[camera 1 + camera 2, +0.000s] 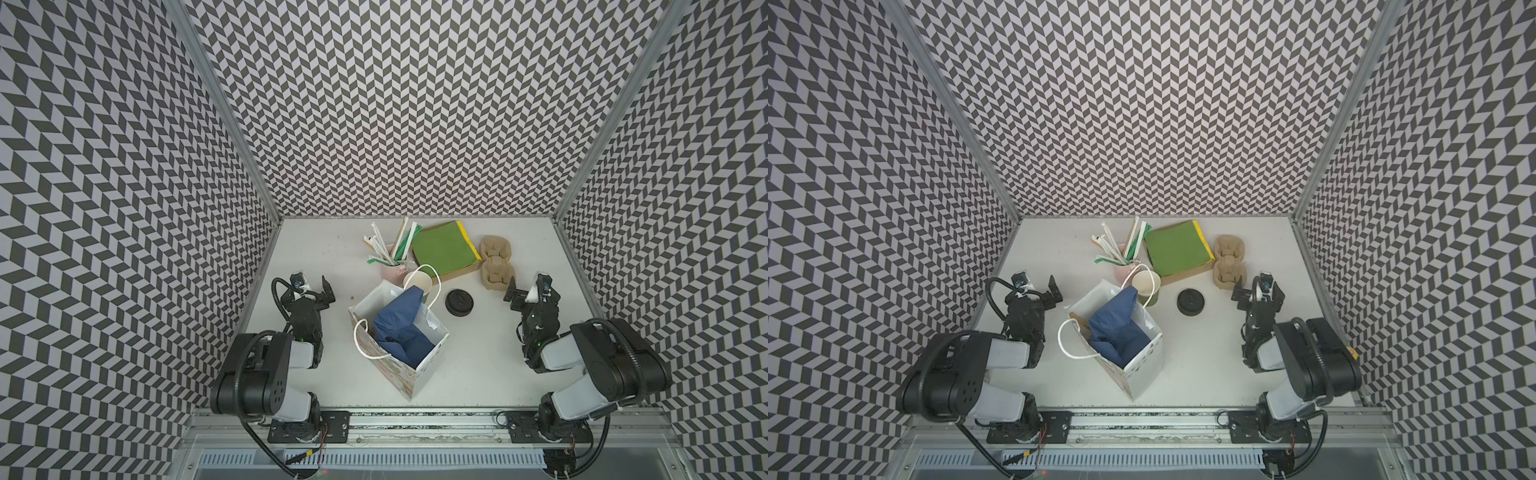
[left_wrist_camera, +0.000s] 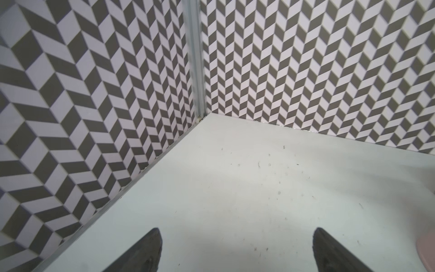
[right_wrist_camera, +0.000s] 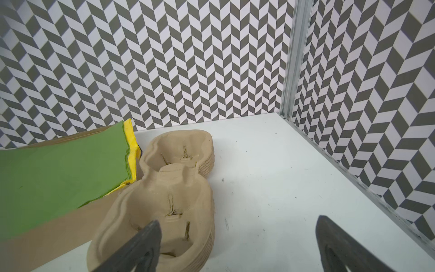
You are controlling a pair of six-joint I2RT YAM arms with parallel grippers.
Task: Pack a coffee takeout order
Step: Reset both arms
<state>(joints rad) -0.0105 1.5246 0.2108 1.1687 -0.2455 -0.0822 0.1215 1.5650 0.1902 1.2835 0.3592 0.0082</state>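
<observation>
Coffee takeout order, partly packed: a crumpled dark blue paper napkin [image 1: 401, 328] sits inside an open white paper bag with rope handles [image 1: 435, 332] at the middle of the white table [image 1: 478, 365]. The rest looks undone. The small green paper cup, white inside [image 1: 417, 283], stands uncovered just behind the bag. Its round black plastic lid [image 1: 459, 302] lies apart on the table. The tan moulded-pulp cup carrier [image 3: 179, 188], topmost of a stack, rests untouched close to the right gripper [image 3: 237, 226]. The 2 grippers, this one and the left gripper [image 2: 236, 235], have jaws spread wide and hold nothing.
</observation>
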